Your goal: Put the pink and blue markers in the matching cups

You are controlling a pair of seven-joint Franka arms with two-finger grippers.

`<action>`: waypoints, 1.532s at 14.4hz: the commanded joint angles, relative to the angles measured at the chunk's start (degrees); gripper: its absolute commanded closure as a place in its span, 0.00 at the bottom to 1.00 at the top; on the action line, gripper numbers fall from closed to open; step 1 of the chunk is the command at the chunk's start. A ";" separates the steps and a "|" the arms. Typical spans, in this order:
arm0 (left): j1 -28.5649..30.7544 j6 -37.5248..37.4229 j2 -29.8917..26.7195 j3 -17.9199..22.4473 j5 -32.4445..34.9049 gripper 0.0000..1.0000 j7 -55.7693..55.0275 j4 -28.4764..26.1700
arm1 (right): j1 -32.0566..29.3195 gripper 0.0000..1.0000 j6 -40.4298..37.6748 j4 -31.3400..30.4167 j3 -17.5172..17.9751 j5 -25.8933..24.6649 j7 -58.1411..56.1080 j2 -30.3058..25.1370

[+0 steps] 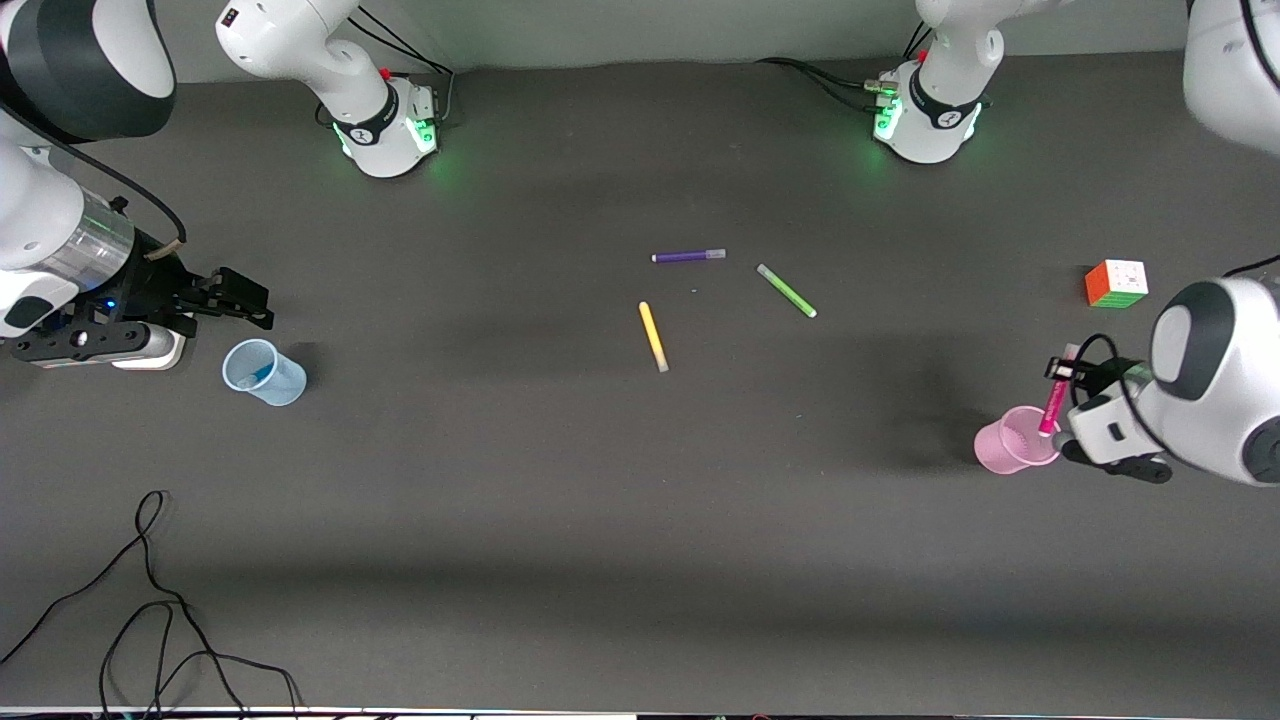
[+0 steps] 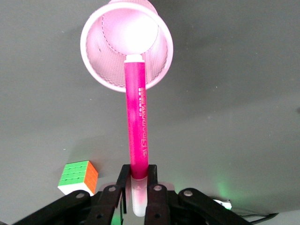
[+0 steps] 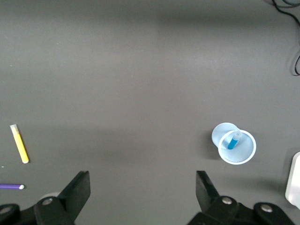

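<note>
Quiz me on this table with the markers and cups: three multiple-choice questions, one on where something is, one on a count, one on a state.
1. Where is the blue marker?
A. in the blue cup
B. beside the yellow marker
C. in a gripper

2. How many markers lie loose on the table?
A. one
B. three
C. five

3. What is the left gripper doing?
A. hanging open
B. gripping the cube
C. holding the pink marker over the pink cup

Answers: 1 A, the right wrist view shows it in the cup. 2 B, yellow, purple and green. 3 C, the fingers clamp its cap end.
</note>
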 commanded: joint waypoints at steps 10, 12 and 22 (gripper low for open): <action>-1.83 -2.17 7.93 0.04 4.32 0.13 -5.37 6.21 | -43.89 0.00 -1.45 4.75 42.28 -0.89 -6.62 2.52; -2.00 -3.05 7.32 -0.13 4.40 0.00 -5.63 7.26 | -48.57 0.00 -1.45 4.40 46.96 -1.69 -6.62 2.26; -2.00 -3.42 -4.96 -0.49 3.01 0.00 -5.98 8.87 | -48.85 0.00 -2.68 4.66 46.36 -1.34 -4.86 2.34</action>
